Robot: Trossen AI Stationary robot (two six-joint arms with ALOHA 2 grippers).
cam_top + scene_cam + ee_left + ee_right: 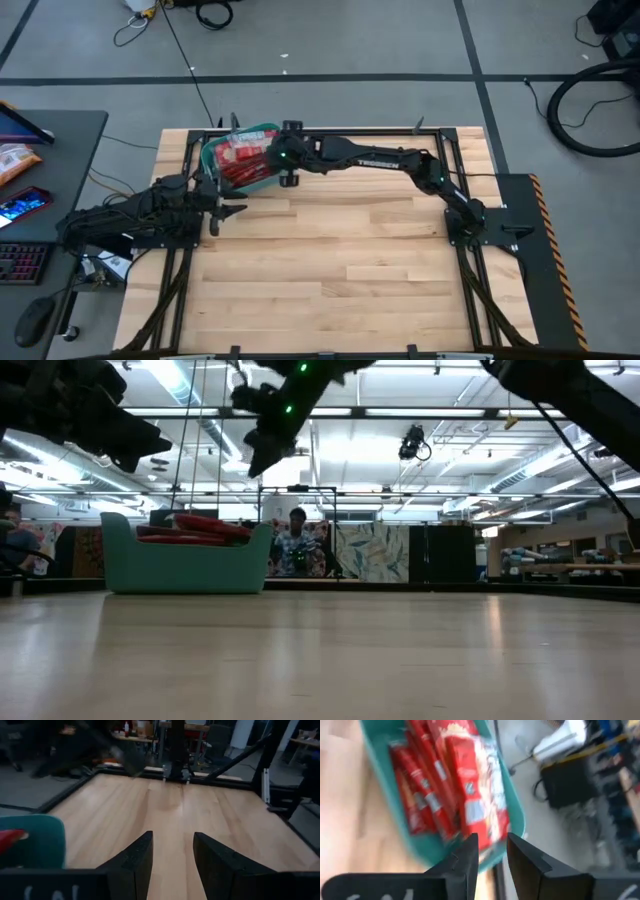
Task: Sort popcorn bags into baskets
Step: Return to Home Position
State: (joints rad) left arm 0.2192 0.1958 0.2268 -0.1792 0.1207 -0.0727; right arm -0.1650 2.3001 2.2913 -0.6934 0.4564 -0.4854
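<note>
- Teal tub [185,572] stands on the tabletop [350,265], at the edge that shows uppermost in the high view, on the left arm's side of centre.
- Popcorn bags [475,785]: all the red packets in view are inside the tub. They are packed close, several on edge and leaning against each other. Exact count cannot be told.
- In the low view the top packets rise just above the tub's rim.
- Right arm reaches across from its base on the right side. Right gripper [492,851] hangs above the tub, over the rim nearest that arm, clear of the packets.
- Right fingers [465,862]: a narrow gap between them, nothing in it.
- Left arm is held up at the left side of the tabletop. Left gripper [172,857] sits just beside the tub, off its corner nearest that arm, and points across bare wood.
- Left fingers [135,867]: spread apart, holding nothing. The tub's teal wall and a scrap of red show at the edge of that wrist view.
- A person [297,545] is in the room beyond the tabletop, seen in the low view, well behind the tub.
</note>
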